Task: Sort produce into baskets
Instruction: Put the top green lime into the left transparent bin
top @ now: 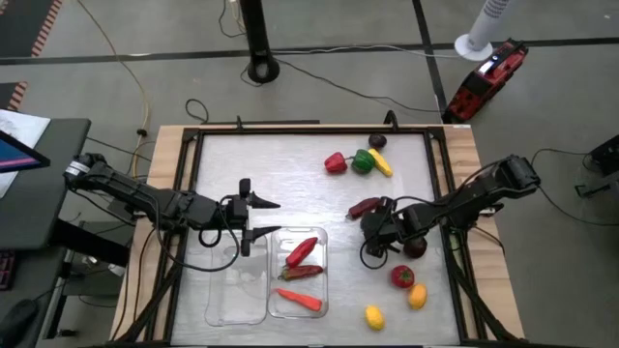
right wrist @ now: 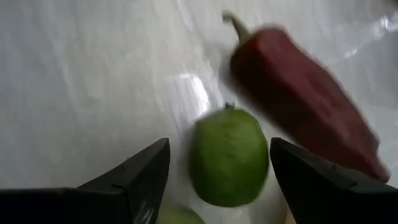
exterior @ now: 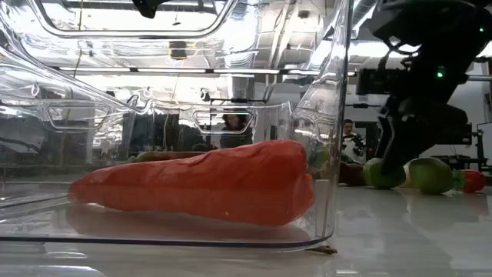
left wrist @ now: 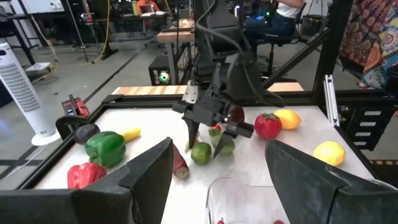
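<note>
My right gripper (top: pixel 372 232) is open, low over the table right of centre. Its fingers stand on either side of a round green fruit (right wrist: pixel 229 157), with a gap on each side. A dark red chilli (right wrist: pixel 305 106) lies just beyond, and a second green fruit (exterior: pixel 430 175) lies beside. My left gripper (top: pixel 271 218) is open and empty, hovering at the far end of two clear bins (top: pixel 237 290). The right-hand bin (top: pixel 322 253) holds two red chillies (top: pixel 302 251) and an orange carrot (exterior: pixel 200 185).
A red pepper (top: pixel 335 162), green pepper (top: pixel 363 160), yellow piece (top: pixel 382 164) and dark eggplant (top: pixel 377 142) sit at the far side. A tomato (top: pixel 401 277) and two lemons (top: pixel 418 296) lie near the front right. A raised frame (top: pixel 193 145) borders the table.
</note>
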`<control>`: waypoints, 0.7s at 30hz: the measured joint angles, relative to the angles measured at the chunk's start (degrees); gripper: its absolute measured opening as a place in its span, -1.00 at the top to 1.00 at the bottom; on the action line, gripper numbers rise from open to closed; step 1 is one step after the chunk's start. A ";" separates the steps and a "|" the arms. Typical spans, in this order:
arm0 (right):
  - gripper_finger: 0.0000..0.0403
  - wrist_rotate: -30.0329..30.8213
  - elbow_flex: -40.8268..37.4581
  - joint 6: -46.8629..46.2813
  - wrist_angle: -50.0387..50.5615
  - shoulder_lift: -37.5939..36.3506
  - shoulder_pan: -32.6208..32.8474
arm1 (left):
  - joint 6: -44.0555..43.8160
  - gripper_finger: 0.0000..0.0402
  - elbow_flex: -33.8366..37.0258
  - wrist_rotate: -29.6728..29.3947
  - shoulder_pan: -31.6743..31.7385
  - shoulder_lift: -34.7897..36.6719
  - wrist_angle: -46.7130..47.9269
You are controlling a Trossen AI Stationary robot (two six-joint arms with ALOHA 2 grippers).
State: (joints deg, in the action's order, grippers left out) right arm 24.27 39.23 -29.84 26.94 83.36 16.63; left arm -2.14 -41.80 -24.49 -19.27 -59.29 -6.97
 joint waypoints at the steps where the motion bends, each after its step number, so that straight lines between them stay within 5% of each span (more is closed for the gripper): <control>1: -0.46 -0.20 -0.03 -0.03 0.19 0.57 -0.40 | 0.01 -0.21 0.00 0.00 0.00 0.00 0.03; 14: -0.06 -1.53 2.54 0.14 -0.21 1.30 -1.18 | -0.16 -0.21 0.00 -1.19 0.00 0.00 0.03; 21: -0.09 -1.16 12.87 3.64 -0.27 1.29 2.61 | -0.79 -0.21 0.00 3.57 -0.64 1.74 0.47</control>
State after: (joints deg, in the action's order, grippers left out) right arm 23.11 52.10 -26.20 26.67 84.65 19.24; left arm -2.93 -41.80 -20.93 -19.91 -57.54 -6.50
